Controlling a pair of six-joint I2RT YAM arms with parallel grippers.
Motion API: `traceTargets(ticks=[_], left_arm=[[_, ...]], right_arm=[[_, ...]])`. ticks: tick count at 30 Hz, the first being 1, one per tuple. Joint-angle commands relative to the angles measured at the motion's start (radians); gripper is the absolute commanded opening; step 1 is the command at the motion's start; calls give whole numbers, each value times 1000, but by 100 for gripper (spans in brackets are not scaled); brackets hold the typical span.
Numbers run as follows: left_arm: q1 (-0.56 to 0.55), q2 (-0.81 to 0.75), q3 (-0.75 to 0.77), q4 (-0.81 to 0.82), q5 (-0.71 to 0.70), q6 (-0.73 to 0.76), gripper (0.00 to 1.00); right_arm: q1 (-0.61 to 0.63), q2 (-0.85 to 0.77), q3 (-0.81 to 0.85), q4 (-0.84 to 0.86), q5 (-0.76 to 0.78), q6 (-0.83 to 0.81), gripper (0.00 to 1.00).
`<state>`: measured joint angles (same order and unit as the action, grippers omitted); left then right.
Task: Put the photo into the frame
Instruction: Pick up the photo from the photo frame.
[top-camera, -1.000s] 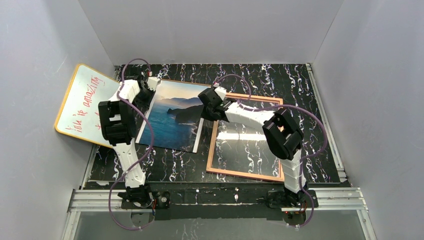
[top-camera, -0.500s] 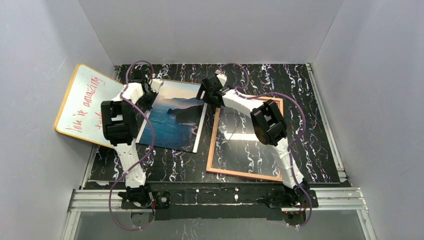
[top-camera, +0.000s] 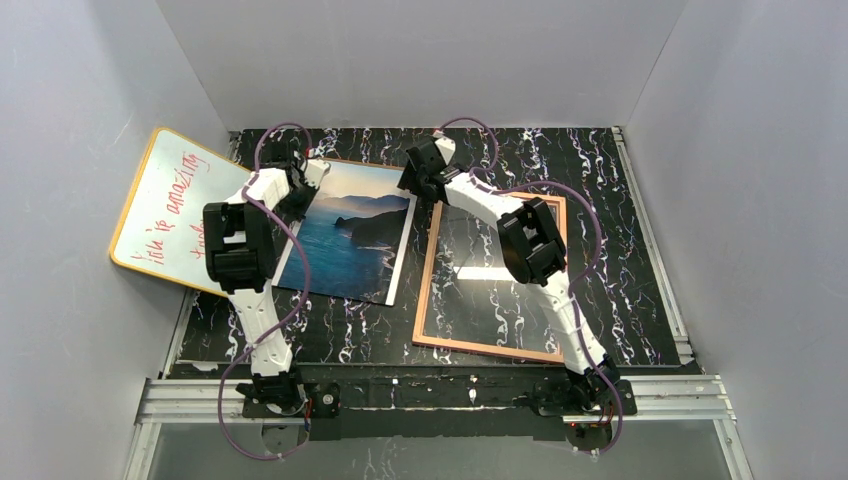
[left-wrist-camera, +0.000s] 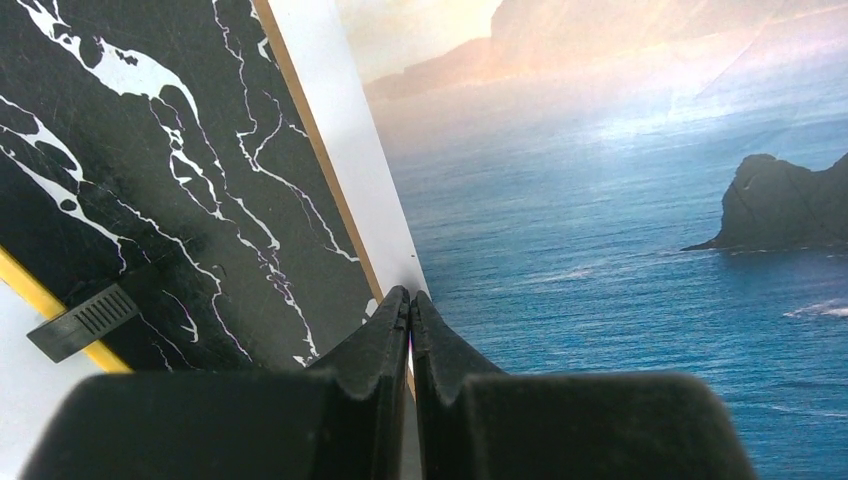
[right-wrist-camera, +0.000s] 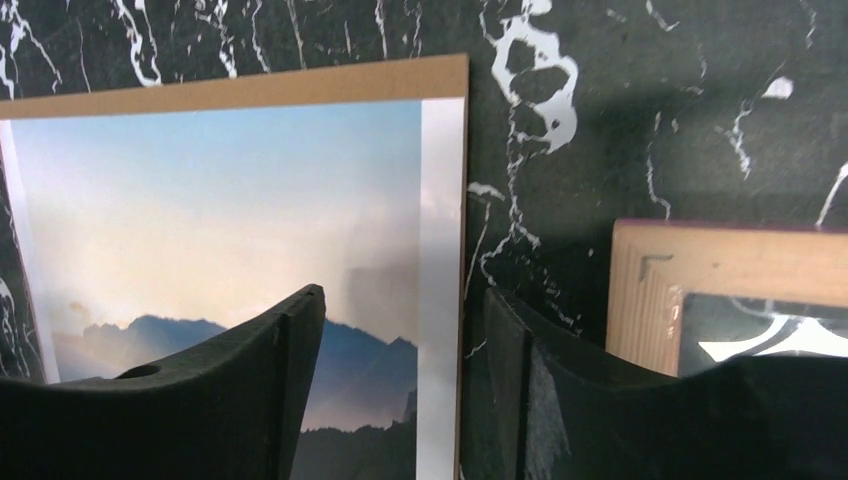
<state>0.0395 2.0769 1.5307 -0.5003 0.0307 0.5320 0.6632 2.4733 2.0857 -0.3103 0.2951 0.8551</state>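
The photo (top-camera: 350, 235), sea and dark hills with a white margin, lies face up on a brown backing board (right-wrist-camera: 250, 90) at the left middle of the table. The frame (top-camera: 432, 270) lies to its right, orange-tan side up, with the dark table showing through it. My left gripper (top-camera: 302, 182) is shut, and its tips (left-wrist-camera: 410, 296) rest on the white left margin of the photo (left-wrist-camera: 600, 200) by the board's edge. My right gripper (top-camera: 418, 185) is open over the photo's far right corner (right-wrist-camera: 440, 200). One finger (right-wrist-camera: 285, 340) is over the print, the other (right-wrist-camera: 505, 340) over the table beside the frame's corner (right-wrist-camera: 740, 265).
A yellow-rimmed whiteboard (top-camera: 165, 210) with red writing leans against the left wall; its rim and a black clip (left-wrist-camera: 82, 320) show in the left wrist view. White walls close in the black marbled table (top-camera: 600, 180) on three sides.
My right gripper has moved farther back, to the photo's far right corner. The left gripper has barely moved.
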Motion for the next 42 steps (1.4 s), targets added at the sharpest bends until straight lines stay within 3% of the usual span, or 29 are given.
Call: traceTargets(ticks=[1, 13, 19, 27, 34, 40, 41, 42], left_arm=[[-26, 42, -68, -60, 60, 8, 3], [-90, 63, -82, -66, 60, 23, 0], [-106, 63, -98, -68, 58, 28, 0], [-106, 66, -106, -68, 53, 37, 0], [-103, 44, -74, -109, 88, 26, 0], [-12, 31, 217, -270, 238, -53, 3], [8, 39, 264, -280, 241, -66, 7], [18, 47, 310, -280, 233, -73, 11]], right_arm=[[-8, 53, 47, -2, 26, -30, 65], [-5, 114, 80, -62, 64, -57, 60], [3, 122, 74, -94, 102, -84, 27], [12, 61, 30, -60, 138, -114, 1], [16, -84, -97, 90, 108, -143, 1], [16, -123, -127, 101, 103, -133, 1], [16, -123, -126, 97, 107, -131, 5], [16, -122, -125, 90, 110, -125, 15]])
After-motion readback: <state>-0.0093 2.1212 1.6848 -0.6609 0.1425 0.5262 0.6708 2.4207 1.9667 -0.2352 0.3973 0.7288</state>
